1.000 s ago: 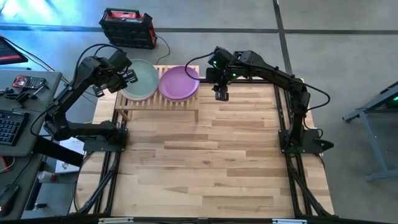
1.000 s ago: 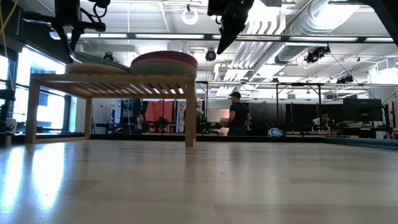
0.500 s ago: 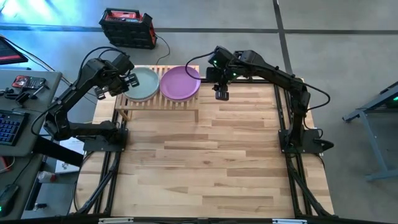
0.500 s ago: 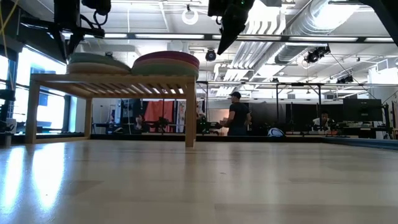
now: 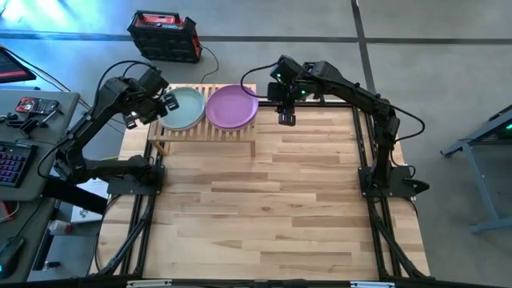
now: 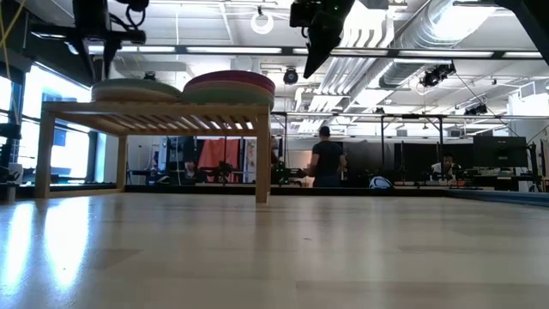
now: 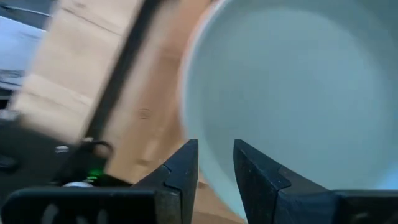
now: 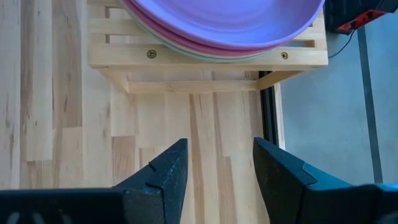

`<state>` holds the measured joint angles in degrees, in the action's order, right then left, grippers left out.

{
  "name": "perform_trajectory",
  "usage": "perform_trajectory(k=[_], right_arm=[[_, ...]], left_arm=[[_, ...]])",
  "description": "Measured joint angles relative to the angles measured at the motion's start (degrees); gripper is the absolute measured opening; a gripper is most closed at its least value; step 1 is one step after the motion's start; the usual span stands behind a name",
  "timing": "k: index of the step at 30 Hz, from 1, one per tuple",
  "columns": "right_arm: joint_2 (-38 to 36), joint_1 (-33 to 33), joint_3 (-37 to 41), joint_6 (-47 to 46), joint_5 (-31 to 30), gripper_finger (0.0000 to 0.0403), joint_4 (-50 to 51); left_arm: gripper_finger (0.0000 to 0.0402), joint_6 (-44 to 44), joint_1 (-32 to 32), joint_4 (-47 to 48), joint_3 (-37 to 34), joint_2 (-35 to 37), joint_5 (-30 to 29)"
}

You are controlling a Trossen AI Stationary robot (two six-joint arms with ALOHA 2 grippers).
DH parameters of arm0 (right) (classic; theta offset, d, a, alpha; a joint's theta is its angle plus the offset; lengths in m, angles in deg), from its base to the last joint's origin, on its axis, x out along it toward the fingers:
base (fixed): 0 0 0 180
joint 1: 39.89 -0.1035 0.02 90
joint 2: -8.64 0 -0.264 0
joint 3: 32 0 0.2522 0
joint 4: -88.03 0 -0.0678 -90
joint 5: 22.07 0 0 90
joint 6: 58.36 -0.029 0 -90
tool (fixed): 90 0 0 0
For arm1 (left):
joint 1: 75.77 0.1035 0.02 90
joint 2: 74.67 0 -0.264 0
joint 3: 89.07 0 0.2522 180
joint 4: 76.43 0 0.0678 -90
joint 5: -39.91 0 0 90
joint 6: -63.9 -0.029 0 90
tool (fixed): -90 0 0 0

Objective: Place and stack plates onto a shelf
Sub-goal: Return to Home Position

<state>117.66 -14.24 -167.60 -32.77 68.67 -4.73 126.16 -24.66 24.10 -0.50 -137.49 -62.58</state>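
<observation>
Okay: sage-green plate (image 5: pixel 182 109) and purple plate (image 5: pixel 232 106) top stacks on shelf (image 5: pixel 204 133), upper centre. Left gripper (image 5: pixel 170 102) fingers slightly apart, right gripper (image 5: pixel 286 120) spread, both empty; raise clear of rims before retracting.

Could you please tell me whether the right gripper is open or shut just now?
Open: the right wrist view shows the right gripper with its two dark fingers apart, only light-wood butcher-block tabletop between them.
</observation>
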Motion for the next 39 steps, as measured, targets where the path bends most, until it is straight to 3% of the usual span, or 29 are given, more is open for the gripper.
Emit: perform_trajectory(k=[6, 11, 25, 39], right_arm=[[0.0, 0.0, 0.0, 0.0, 1.1, 0.0158, -0.4], [0.0, 0.0, 0.0, -0.1, 1.3, 0.0158, -1.0], [0.0, 0.0, 0.0, -1.1, 1.3, 0.0158, -0.4], [0.0, 0.0, 0.0, -1.1, 1.3, 0.0158, -0.4]], left_arm=[[0.0085, -4.8, -2.1, -10.3, 0.0, 1.1, 6.4], [0.0081, -5.5, -4.4, -15.2, 0.0, -2.1, 7.9], [0.0081, -6.0, -5.9, -14.8, 0.0, -10.0, 10.6], [0.0078, -5.4, -5.9, -11.9, 0.0, -10.7, 10.3]])
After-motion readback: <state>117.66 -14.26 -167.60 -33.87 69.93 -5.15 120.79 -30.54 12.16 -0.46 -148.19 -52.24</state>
